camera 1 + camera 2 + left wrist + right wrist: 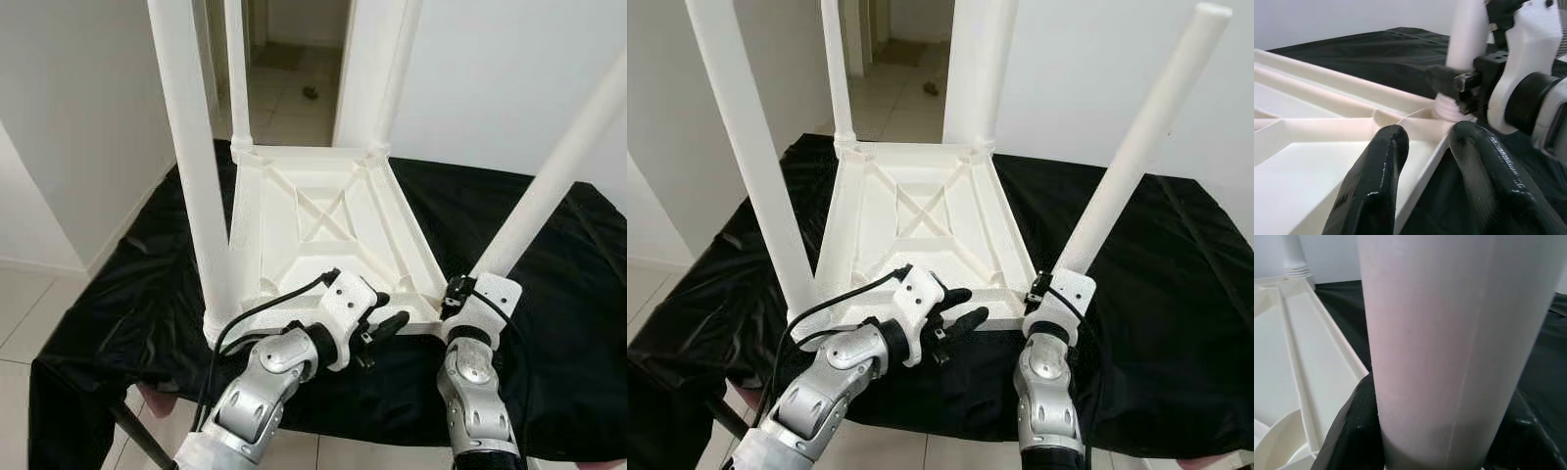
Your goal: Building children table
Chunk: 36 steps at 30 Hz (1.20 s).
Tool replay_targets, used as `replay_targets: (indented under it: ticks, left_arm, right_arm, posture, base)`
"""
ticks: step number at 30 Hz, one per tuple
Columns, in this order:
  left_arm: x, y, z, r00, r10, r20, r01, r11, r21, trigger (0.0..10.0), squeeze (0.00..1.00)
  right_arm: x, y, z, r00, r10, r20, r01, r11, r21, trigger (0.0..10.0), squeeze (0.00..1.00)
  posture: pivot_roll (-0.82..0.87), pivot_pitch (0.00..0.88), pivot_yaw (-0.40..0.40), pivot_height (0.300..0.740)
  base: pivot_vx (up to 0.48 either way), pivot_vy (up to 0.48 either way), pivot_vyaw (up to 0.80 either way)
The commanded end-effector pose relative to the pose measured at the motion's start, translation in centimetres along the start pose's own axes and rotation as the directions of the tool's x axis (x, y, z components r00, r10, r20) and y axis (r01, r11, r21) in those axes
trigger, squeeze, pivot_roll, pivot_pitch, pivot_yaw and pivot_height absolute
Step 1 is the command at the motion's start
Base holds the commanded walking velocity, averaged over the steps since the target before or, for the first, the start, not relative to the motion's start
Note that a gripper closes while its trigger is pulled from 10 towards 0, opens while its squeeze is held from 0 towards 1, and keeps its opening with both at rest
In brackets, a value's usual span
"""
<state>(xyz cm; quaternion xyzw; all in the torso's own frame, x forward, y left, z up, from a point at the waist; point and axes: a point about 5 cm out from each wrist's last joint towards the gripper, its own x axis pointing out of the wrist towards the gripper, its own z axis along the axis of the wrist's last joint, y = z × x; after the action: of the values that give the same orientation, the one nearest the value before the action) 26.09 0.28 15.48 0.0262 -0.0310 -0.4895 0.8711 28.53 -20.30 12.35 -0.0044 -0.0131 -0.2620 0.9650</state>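
On the black-draped desk (118, 294) ahead of me, the left eye view shows the white children's table (323, 230) lying upside down, its ribbed underside facing up and its four legs pointing up. My left claw (384, 326) sits at the near edge of the tabletop, between the near left leg (196, 166) and the near right leg (549, 181). My right claw (458, 292) is at the base of that near right leg, where it meets the near right corner of the tabletop. Beyond the far legs I see a doorway and tiled floor (284, 98).

From the right eye view the layout is the same: the left claw's two black fingers (960, 318) are parted and point right, over the near rim.

Looking through the left wrist view, I see the left claw released, one finger (1374, 186) over the white tabletop and the other past its edge over the black cloth. Just beyond them the right claw's fingers are around the leg just above its foot.

Through the right wrist view, the near right leg stands close up between the right claw's black fingers (1359, 431), which are clenched on it.
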Motion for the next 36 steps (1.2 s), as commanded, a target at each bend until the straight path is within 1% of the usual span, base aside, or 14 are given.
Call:
replay_targets:
  ticks: [1,9,10,11,12,15,16,18,21,22,25,27,29,36]
  left_arm:
    - [-0.1,0.0,0.2,1.000,-0.010,-0.003,0.010,1.000,0.002,10.0,0.00]
    - [-0.2,0.1,0.2,1.000,-0.005,-0.005,0.005,1.000,0.003,10.0,0.00]
    - [-0.2,0.1,0.2,1.000,-0.004,-0.004,0.004,1.000,0.003,10.0,0.00]
    - [-0.2,0.1,0.2,1.000,-0.004,-0.004,0.004,1.000,0.003,10.0,0.00]
    - [-0.2,0.2,0.3,1.000,-0.003,-0.004,0.003,1.000,0.004,10.0,0.00]
    - [-0.2,0.4,0.3,1.000,0.001,-0.005,-0.001,1.000,0.005,10.0,0.00]
    - [-0.3,0.5,0.3,1.000,0.004,-0.006,-0.004,1.000,0.007,10.0,0.00]
    - [-0.3,0.5,0.3,1.000,0.006,-0.007,-0.006,1.000,0.008,10.0,0.00]
    - [-0.4,0.8,0.3,1.000,0.016,-0.009,-0.016,1.000,0.013,10.0,0.00]
    - [-0.5,1.0,0.3,1.000,0.020,-0.010,-0.019,1.000,0.015,10.0,0.00]
    - [-0.6,1.1,0.3,1.000,0.024,-0.015,-0.024,1.000,0.020,10.0,0.00]
    - [-0.8,1.3,0.2,0.999,0.026,-0.019,-0.026,0.999,0.023,10.0,0.00]
    - [-1.0,1.5,0.0,0.999,0.030,-0.028,-0.029,0.999,0.030,10.0,0.00]
    - [-1.5,2.2,-0.4,0.998,0.033,-0.049,-0.031,0.998,0.049,10.0,0.00]
  right_arm:
    - [-0.3,-1.5,-2.0,0.993,-0.079,-0.091,0.074,0.995,-0.062,9.8,0.00]
    - [-0.3,-1.4,-1.3,0.994,-0.093,-0.058,0.089,0.994,-0.065,10.0,0.00]
    - [-0.3,-1.3,-1.1,0.993,-0.104,-0.048,0.101,0.993,-0.068,10.0,0.11]
    - [-0.3,-1.3,-1.1,0.993,-0.104,-0.048,0.101,0.993,-0.068,10.0,0.11]
    - [-0.4,-1.3,-0.9,0.993,-0.109,-0.039,0.107,0.992,-0.062,10.0,1.00]
    - [-0.4,-1.2,-0.2,0.994,-0.108,-0.001,0.108,0.993,-0.042,10.0,1.00]
    - [-0.4,-1.1,0.1,0.995,-0.095,0.015,0.095,0.995,-0.008,10.0,1.00]
    - [-0.4,-1.1,0.4,0.996,-0.080,0.036,0.081,0.997,-0.009,10.0,1.00]
    - [-0.8,-0.7,1.0,0.997,-0.019,0.070,0.016,0.999,0.039,10.0,1.00]
    - [-1.1,-0.5,1.3,0.995,0.024,0.092,-0.029,0.998,0.057,10.0,0.00]
    - [-1.7,-0.6,1.5,0.990,0.073,0.119,-0.081,0.994,0.067,10.0,0.00]
    - [-2.2,-1.0,1.4,0.986,0.093,0.135,-0.100,0.994,0.047,10.0,0.00]
    - [-3.3,-2.1,1.2,0.979,0.125,0.160,-0.127,0.992,0.001,10.0,0.00]
    - [-4.6,-3.9,0.7,0.977,0.140,0.160,-0.134,0.990,-0.048,10.0,0.00]
  posture:
    - [-0.03,0.014,-0.021,0.740]
    - [-0.03,0.012,-0.019,0.740]
    - [-0.03,0.012,-0.020,0.740]
    - [-0.03,0.012,-0.020,0.740]
    - [-0.03,0.012,-0.019,0.740]
    - [-0.03,0.012,-0.020,0.740]
    - [-0.03,0.015,-0.019,0.740]
    - [-0.03,0.015,-0.019,0.740]
    - [-0.03,0.019,-0.018,0.740]
    - [-0.03,0.022,-0.017,0.740]
    - [-0.03,0.023,-0.015,0.740]
    - [-0.03,0.024,-0.014,0.740]
    - [-0.03,0.024,-0.011,0.740]
    - [-0.05,0.031,0.002,0.740]
  base:
    - [0.000,0.000,0.00]
    - [0.000,0.000,0.00]
    - [0.000,0.000,0.00]
    - [0.000,0.000,0.00]
    - [0.000,0.000,0.00]
    - [0.000,0.000,0.00]
    - [0.000,0.000,0.00]
    - [0.000,0.000,0.00]
    - [0.000,0.000,0.00]
    - [0.000,0.000,0.00]
    - [0.000,0.000,0.00]
    - [0.000,0.000,0.00]
    - [0.000,0.000,0.00]
    - [0.000,0.000,0.00]
